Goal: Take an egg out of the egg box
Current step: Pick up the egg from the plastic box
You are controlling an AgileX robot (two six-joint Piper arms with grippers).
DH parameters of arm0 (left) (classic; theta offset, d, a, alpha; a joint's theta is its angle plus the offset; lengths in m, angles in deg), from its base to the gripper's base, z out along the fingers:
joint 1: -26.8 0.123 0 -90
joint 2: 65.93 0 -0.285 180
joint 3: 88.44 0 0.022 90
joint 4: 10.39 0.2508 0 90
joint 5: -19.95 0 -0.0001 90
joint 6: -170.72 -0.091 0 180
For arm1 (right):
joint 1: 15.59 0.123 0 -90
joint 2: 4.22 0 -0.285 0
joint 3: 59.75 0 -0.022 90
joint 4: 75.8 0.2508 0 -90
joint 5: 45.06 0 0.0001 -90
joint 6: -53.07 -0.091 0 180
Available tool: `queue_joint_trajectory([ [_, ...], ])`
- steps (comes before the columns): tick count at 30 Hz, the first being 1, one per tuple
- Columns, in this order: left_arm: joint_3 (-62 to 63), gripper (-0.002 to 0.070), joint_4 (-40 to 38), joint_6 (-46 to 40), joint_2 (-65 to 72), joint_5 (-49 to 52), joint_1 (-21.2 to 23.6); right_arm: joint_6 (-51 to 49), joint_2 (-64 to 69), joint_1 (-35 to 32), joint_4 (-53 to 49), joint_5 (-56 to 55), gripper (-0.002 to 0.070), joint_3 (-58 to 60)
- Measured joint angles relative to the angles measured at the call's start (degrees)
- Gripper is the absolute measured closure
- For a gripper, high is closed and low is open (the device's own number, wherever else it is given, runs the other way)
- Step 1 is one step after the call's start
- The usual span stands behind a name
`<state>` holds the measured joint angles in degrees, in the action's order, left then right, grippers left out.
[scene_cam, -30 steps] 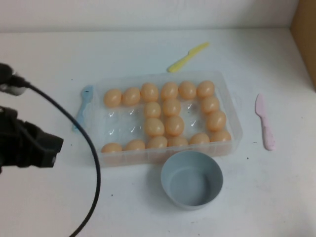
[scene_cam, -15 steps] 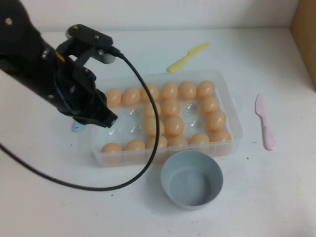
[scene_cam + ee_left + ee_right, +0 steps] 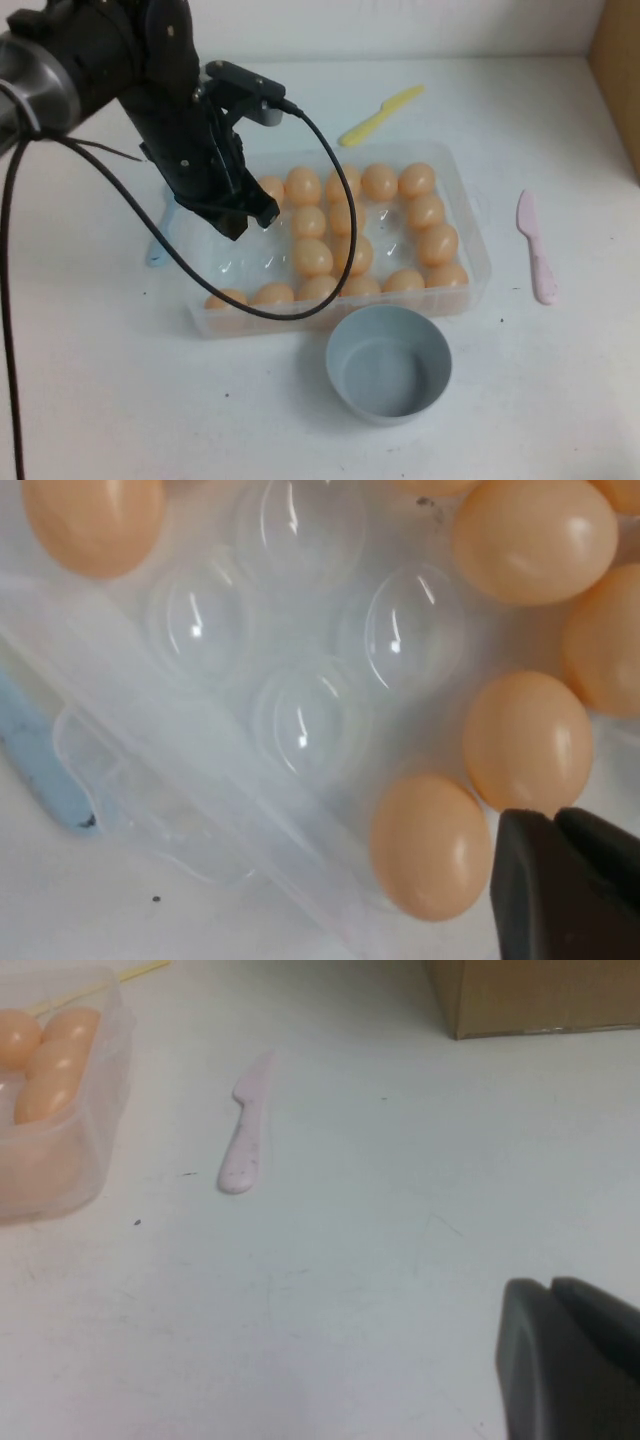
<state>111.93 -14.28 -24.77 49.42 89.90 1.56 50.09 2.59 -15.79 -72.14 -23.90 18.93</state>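
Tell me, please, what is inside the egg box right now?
The egg box holds peach-orange eggs and several empty dimples. The left end effector hovers over its left part, hiding some eggs there; the right end effector stays away.

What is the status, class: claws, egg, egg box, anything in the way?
Left claw over the egg box, left end, nothing held. Right claw parked above bare table by the pink knife. Nearest egg still seated. Grey bowl beside the box, not blocking.
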Motion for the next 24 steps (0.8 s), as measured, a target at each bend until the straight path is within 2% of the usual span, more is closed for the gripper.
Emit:
queue_joint_trajectory([
  [11,-0.8,0.0680,3.9,0.1,3.4,0.1,-2.7,0.0,0.0,0.0,0.0,0.0,0.0694,0.0],
  [24,-6.0,0.0663,5.0,0.8,3.4,0.0,-2.7,0.0,0.0,0.0,0.0,0.0,0.0694,0.0],
])
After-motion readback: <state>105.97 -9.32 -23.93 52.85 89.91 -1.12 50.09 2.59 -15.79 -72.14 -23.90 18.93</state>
